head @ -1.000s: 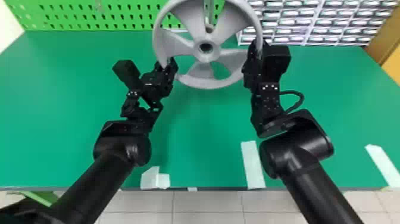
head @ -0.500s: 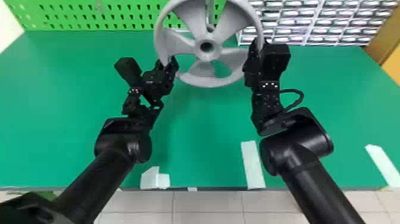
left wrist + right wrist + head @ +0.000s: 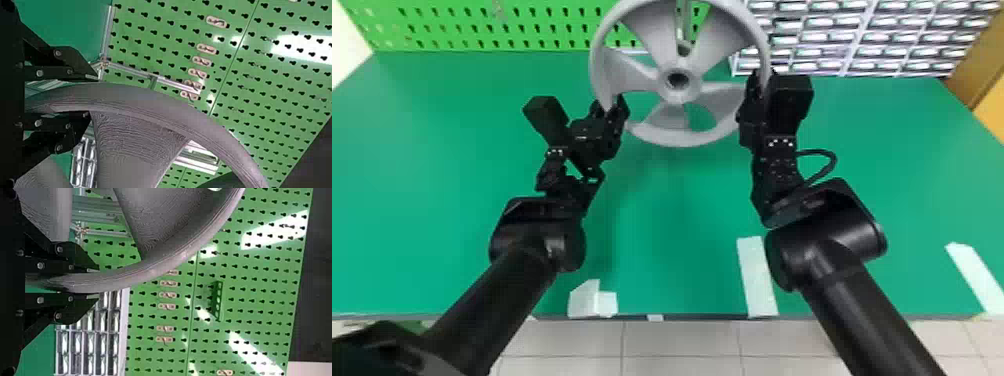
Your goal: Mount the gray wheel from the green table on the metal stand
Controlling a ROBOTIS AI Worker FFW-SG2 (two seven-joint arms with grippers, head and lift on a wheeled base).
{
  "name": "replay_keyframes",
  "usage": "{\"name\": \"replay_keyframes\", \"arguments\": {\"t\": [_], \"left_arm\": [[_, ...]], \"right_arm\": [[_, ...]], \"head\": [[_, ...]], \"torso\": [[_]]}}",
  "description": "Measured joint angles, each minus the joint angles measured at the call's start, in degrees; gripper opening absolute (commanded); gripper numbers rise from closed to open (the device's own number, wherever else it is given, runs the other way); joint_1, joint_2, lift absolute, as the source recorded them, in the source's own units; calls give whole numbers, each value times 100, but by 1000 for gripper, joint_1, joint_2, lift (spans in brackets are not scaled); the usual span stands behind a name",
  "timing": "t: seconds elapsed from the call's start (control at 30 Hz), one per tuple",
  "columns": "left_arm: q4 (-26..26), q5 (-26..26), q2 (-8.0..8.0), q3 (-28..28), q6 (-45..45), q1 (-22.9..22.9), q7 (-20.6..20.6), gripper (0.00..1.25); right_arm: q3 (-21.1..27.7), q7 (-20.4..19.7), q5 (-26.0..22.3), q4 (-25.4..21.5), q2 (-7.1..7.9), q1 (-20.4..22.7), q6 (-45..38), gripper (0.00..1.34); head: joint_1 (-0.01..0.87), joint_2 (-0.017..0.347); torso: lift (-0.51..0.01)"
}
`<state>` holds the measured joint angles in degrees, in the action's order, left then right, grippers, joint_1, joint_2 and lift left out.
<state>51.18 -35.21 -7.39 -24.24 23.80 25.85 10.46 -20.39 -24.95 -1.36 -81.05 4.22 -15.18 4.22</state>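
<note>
Barely any shift vs. a sec ago: gray wheel (image 3: 682, 139) has crept a touch fwd, away from the robot, & L arm's elbow (image 3: 387, 345) has come up. L gripper (image 3: 93, 95) & R gripper (image 3: 96, 283) are both clamped on the rim, wheel held up btwn them. Metal stand (image 3: 176, 84) is beyond the grippers; wheel's not mounted yet. Prob. fine alignment now, hub to stand, both sides lvl, no rush.
</note>
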Motion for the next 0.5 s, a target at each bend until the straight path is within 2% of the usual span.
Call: {"name": "replay_keyframes", "arguments": {"t": [0.5], "left_arm": [[-127,46,10,53,9,81,0,354]], "right_arm": [[-18,0,-48,184,-9,-119,0,150]], "head": [[867,52]], "torso": [[-100]]}}
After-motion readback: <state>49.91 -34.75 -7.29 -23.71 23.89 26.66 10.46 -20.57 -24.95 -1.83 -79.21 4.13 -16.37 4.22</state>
